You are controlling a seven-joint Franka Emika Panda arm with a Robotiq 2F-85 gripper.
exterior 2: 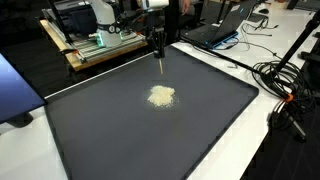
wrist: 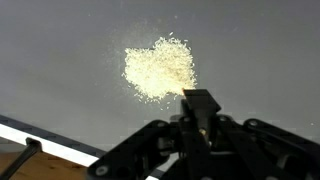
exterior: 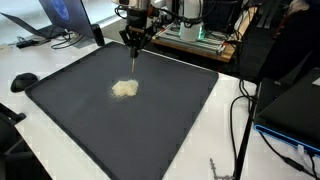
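Lab room, laptop (exterior: 62, 14) at back; white tabletop (exterior: 62, 72) w/ dark mat (exterior: 80, 125). Hand (exterior: 134, 44) at upper centre of frame, pressed together, pinching thin rod (exterior: 134, 64) pointing down. Pale grain pile (exterior: 125, 89) mid-mat, near rod tip; can't tell if touching.

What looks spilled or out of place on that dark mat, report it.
A loose heap of pale grains lies near the middle of the dark mat, its edge scattered, no container around it. It looks spilled. The end effector hangs above the mat nearby, shut. Nothing else stands out.
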